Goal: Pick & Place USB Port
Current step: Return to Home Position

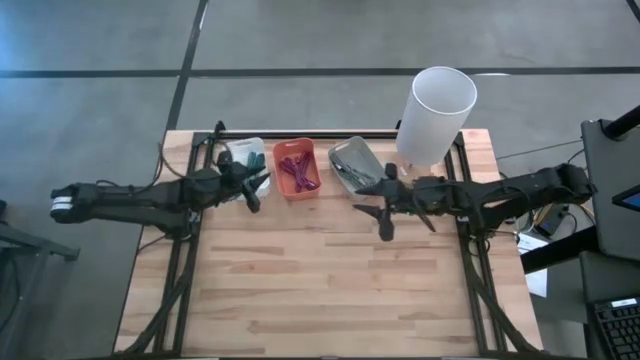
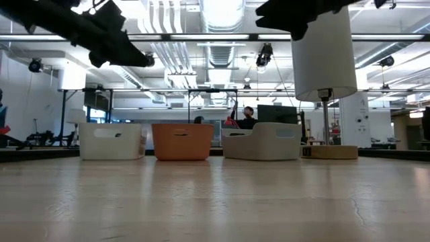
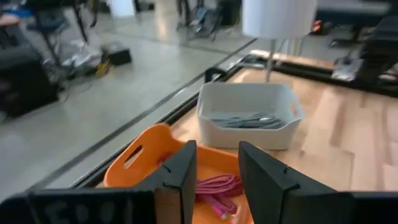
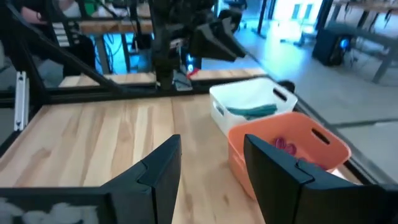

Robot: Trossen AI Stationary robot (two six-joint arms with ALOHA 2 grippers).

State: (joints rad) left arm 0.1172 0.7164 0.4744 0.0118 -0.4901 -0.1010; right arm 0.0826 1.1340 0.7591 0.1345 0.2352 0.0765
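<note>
Three bins stand in a row at the table's far side. A white bin [image 1: 245,155] holds green cables [image 4: 252,111], an orange bin [image 1: 297,167] holds pink cables [image 3: 217,186], and a pale grey bin [image 1: 355,163] holds grey cables [image 3: 245,121]. I cannot tell which of these is the USB port. My left gripper [image 1: 260,186] hangs open, high above the table, just on the near side of the white and orange bins. My right gripper [image 1: 362,200] hangs open on the near side of the grey bin. Nothing is between the fingers of either.
A tall white cylinder [image 1: 437,105] on a thin stem stands at the far right of the table, beside the grey bin. The wooden tabletop [image 1: 320,290] lies bare in front of the bins. A black frame [image 1: 470,250] runs along the table's sides.
</note>
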